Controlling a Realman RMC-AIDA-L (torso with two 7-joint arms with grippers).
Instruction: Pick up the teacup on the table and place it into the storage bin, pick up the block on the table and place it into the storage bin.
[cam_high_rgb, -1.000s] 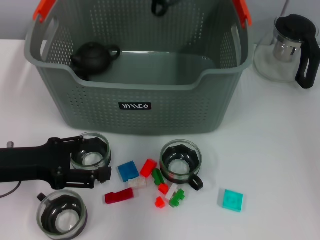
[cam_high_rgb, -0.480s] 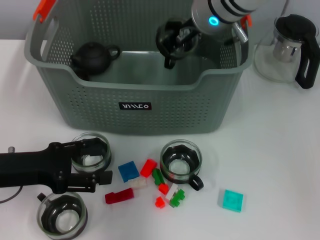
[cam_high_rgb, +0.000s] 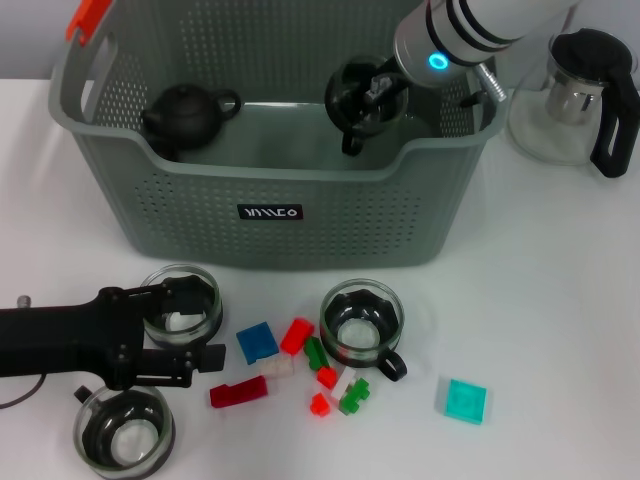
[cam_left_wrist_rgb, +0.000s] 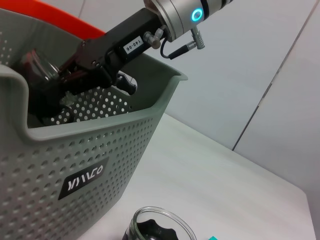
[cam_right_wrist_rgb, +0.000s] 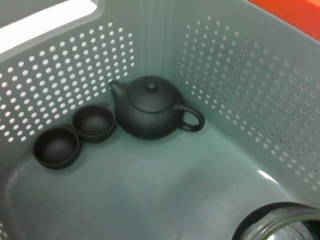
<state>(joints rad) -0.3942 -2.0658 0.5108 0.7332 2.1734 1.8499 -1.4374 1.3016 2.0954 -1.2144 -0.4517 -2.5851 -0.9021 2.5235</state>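
Note:
The grey-green storage bin (cam_high_rgb: 280, 190) stands at the back of the table. Inside its right half my right gripper (cam_high_rgb: 378, 95) is shut on a glass teacup (cam_high_rgb: 352, 100), held above the bin floor; the left wrist view shows the same gripper (cam_left_wrist_rgb: 75, 70) and cup (cam_left_wrist_rgb: 35, 65). My left gripper (cam_high_rgb: 195, 318) lies low at the front left, open, with a second glass teacup (cam_high_rgb: 182, 305) on the table below it. Two more teacups (cam_high_rgb: 362, 320) (cam_high_rgb: 125, 430) stand on the table. Loose blocks lie in front: blue (cam_high_rgb: 257, 342), red (cam_high_rgb: 297, 335), dark red (cam_high_rgb: 238, 392), cyan (cam_high_rgb: 465, 400).
In the bin sit a black teapot (cam_right_wrist_rgb: 150, 107) and two small black cups (cam_right_wrist_rgb: 93, 122) (cam_right_wrist_rgb: 56, 146). A glass teapot (cam_high_rgb: 580, 95) with a black handle stands right of the bin. Small green, white and red blocks (cam_high_rgb: 335, 385) crowd beside the middle teacup.
My right arm has come down into the bin with the teacup, moving lower and to the right. The left gripper has stayed about where it was, above its cup.

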